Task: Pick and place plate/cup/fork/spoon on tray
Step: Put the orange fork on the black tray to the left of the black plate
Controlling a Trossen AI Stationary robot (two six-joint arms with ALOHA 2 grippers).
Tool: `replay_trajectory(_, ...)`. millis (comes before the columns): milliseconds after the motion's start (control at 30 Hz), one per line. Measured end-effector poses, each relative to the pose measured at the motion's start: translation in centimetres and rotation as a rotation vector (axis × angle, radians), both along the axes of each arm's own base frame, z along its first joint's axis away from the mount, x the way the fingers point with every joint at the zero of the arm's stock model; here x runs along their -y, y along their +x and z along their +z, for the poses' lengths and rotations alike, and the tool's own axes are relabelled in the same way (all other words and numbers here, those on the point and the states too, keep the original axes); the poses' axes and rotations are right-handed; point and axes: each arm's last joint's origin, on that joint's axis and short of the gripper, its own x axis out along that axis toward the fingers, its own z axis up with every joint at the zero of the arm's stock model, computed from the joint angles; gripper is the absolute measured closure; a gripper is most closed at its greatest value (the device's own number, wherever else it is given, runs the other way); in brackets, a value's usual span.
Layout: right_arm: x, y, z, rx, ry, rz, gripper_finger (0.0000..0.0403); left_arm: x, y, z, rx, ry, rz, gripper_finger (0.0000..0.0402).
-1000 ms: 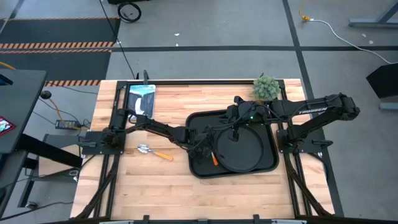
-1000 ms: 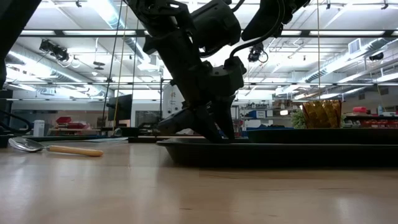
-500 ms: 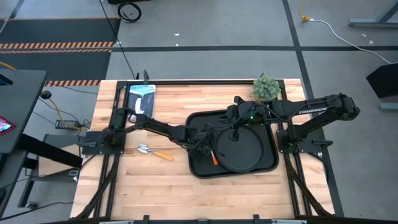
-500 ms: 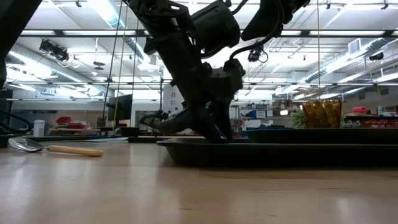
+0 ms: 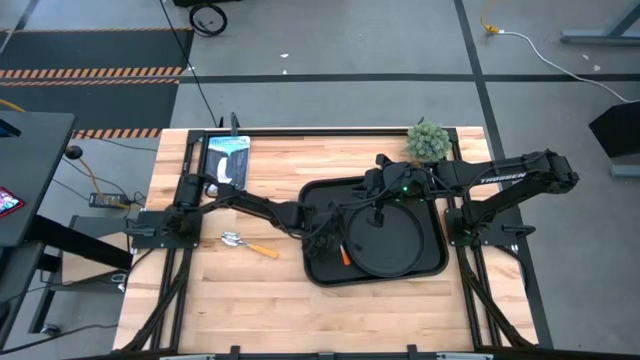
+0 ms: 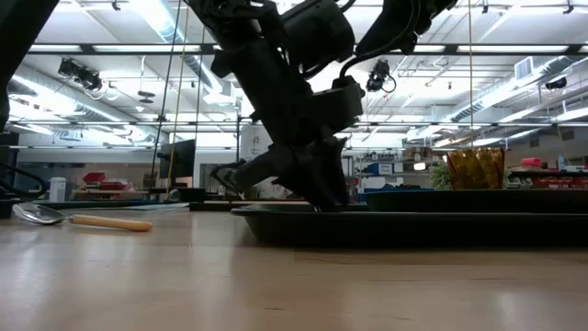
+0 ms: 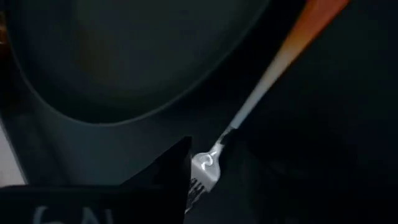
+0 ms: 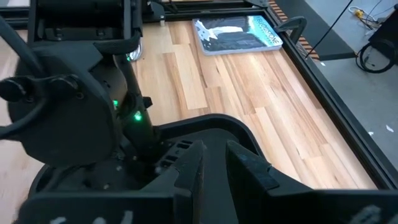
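Fork (image 7: 261,93): laid on tray (image 5: 325,272) beside plate (image 5: 395,245). Left pincer (image 5: 325,238): positioned over fork tines; spread or pressed together cannot be told.

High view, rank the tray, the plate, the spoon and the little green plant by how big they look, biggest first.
1. tray
2. plate
3. and 4. Green plant and spoon: too close to call. The plant covers a rounder patch, the spoon runs slightly longer but much thinner.

Grey concrete floor (image 5: 350,50), hazard-striped mat (image 5: 90,55), ceiling strip lights (image 6: 165,18).
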Motion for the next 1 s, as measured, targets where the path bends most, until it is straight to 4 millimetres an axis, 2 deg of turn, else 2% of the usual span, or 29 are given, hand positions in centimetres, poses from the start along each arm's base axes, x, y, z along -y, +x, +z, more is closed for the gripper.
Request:
replay_trajectory(267, 0.0, 0.0, 0.0, 0.004, 0.002, 0.009, 0.0328, -0.5, 0.2, -1.1, -0.017, -0.005, 0.023, 0.026)
replay_trajectory(1000, 0.0, 0.1, 0.1, 0.007, -0.003, 0.014, 0.0328, -0.7, 0.5, -1.0, 0.03, 0.059, 0.072, 0.026)
